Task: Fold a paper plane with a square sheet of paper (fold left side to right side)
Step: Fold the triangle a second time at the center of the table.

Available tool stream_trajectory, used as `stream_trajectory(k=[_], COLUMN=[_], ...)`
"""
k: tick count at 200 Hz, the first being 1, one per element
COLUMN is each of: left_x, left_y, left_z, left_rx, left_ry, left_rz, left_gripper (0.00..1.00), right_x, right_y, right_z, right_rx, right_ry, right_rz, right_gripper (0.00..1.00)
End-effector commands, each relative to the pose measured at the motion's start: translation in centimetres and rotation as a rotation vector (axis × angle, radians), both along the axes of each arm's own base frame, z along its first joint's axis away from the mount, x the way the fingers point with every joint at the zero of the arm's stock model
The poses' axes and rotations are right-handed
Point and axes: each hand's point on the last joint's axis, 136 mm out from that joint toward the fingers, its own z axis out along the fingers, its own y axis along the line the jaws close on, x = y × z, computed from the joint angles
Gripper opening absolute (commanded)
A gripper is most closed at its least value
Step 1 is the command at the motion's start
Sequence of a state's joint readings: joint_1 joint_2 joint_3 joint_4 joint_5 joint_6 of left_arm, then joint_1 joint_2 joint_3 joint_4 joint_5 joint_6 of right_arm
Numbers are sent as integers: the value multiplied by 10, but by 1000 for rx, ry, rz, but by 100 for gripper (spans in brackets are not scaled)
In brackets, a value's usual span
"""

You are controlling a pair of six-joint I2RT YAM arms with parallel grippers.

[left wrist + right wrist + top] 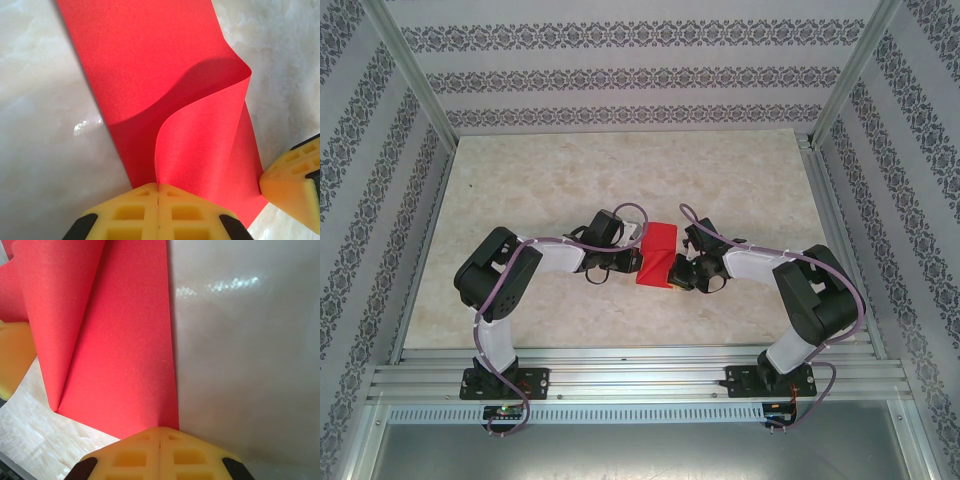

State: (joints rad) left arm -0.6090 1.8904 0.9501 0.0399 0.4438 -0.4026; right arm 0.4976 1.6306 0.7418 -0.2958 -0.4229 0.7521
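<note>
Where patterned walls enclose marble, red paper curls.

No writing, labels, brand names, numbers or signs are showing legibly anywhere. The thin bright red paper sheet is lying unmarked, and the grey-patterned wallpaper walls are carrying ornament only.

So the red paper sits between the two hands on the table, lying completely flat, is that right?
Not flat. The sheet of paper sits between the left hand and the right hand on the table, but one side is raised and curls over. The left wrist view shows it.
</note>
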Motion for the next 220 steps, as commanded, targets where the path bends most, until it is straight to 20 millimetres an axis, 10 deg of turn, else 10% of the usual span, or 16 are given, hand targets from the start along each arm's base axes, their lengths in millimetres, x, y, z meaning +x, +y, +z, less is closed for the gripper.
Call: stream_trajectory(k=[1,83,160,220], left_x=[10,4,2,2], left_y=[12,17,15,16], left_z=[2,-5,-8,-8], left_rx=[20,41,27,29], left_ry=[-15,-2,13,9], left_rz=[52,56,48,55], left_gripper=[0,0,0,0], right_x=[-17,-10,42,65], right_y=[-15,-11,14,48], right_z=[-23,-16,69,65], right_rx=[-106,-79,108,170], right_ry=[60,32,-236,-247], right_rz=[12,16,7,16], right_gripper=[6,7,15,11])
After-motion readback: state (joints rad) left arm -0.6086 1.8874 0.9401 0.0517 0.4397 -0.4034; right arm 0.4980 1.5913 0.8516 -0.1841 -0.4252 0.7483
